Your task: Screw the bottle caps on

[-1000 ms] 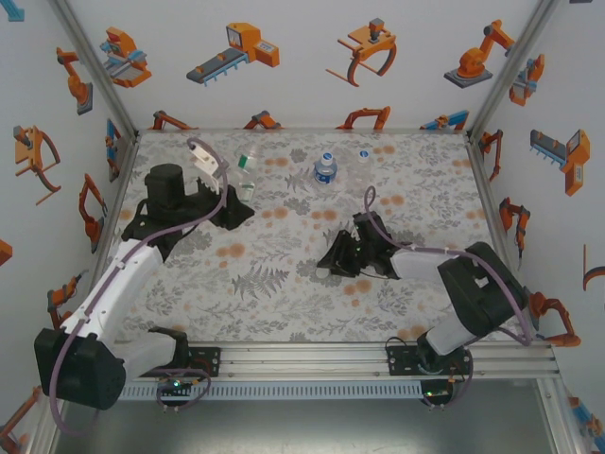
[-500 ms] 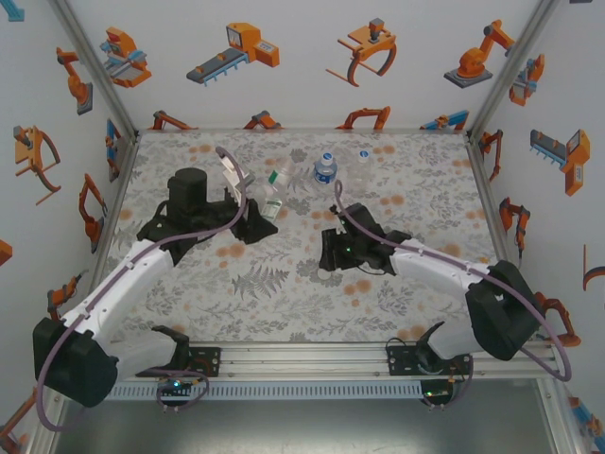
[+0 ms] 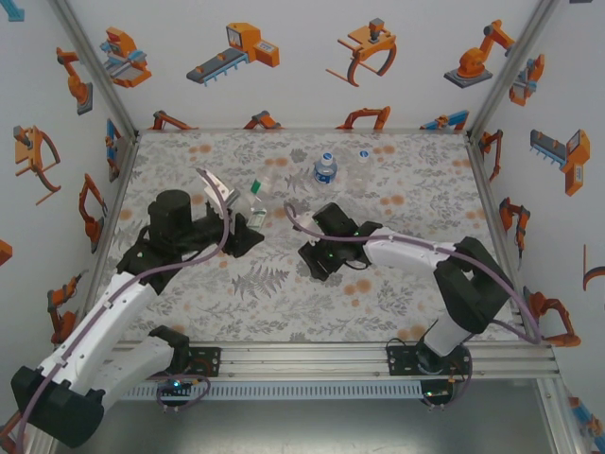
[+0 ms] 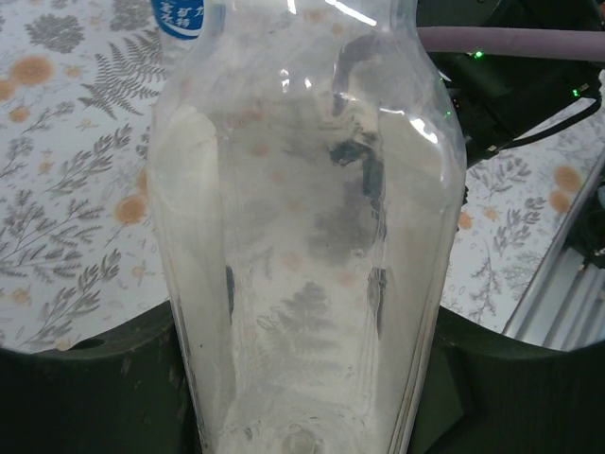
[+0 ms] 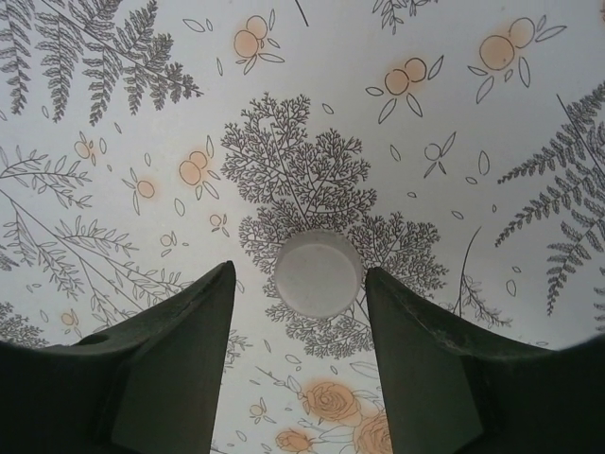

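A small round white plastic screw cap lies flat on the table, on a printed grey fern sprig, between the two dark fingers of the right gripper. The jaws stand apart with a gap on either side of the cap, touching nothing. To its left, the left gripper is clamped on a plain clear plastic bottle; in the left wrist view the see-through body runs up between the fingers and its neck is cut off at the top edge, so its mouth cannot be made out. Further back stands a small clear bottle with a blue label, upright and apart from both arms. Just to its right a clear bottle with a blue cap stands near the back edge. The table is covered in a white cloth printed with grey ferns and orange flowers. White walls printed with orange robot drawings close in three sides, and an aluminium rail along the near edge carries both arm bases.
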### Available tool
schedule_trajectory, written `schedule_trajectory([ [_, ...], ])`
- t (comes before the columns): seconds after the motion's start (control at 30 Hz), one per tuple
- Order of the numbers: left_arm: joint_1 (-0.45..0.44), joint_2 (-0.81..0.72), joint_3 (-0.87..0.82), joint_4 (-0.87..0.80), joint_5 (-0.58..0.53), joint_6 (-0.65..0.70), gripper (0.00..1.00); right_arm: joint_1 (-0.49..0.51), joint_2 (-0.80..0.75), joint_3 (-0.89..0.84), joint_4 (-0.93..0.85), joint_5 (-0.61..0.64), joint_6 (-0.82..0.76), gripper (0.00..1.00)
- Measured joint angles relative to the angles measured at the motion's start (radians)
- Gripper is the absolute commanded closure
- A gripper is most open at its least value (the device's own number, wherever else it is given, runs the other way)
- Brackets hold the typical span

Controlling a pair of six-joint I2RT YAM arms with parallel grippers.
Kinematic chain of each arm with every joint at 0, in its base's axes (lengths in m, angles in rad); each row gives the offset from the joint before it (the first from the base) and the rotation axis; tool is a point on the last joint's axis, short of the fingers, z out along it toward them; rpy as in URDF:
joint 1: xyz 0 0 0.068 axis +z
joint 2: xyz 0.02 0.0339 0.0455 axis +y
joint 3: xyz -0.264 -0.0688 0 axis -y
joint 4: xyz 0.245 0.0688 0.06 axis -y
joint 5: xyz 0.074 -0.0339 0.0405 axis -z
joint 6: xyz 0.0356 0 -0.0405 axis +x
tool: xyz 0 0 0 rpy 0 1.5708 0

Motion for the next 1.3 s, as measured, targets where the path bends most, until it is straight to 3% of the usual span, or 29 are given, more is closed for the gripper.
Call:
schedule_trajectory([
  [0.27, 0.0, -0.061, -0.026, -0.052, -0.077, 0.002, 0.98, 0.019, 0.092, 0.052, -0.043, 0.037, -0.029, 0.44],
  [0.57, 0.0, -0.099, -0.044, -0.076, -0.134, 0.005, 0.98, 0.034, 0.109, 0.064, -0.063, 0.09, -0.04, 0.51],
  [1.3, 0.0, -0.099, -0.059, -0.096, -0.167, 0.005, 0.98, 0.06, 0.128, 0.105, -0.161, 0.114, -0.044, 0.53],
])
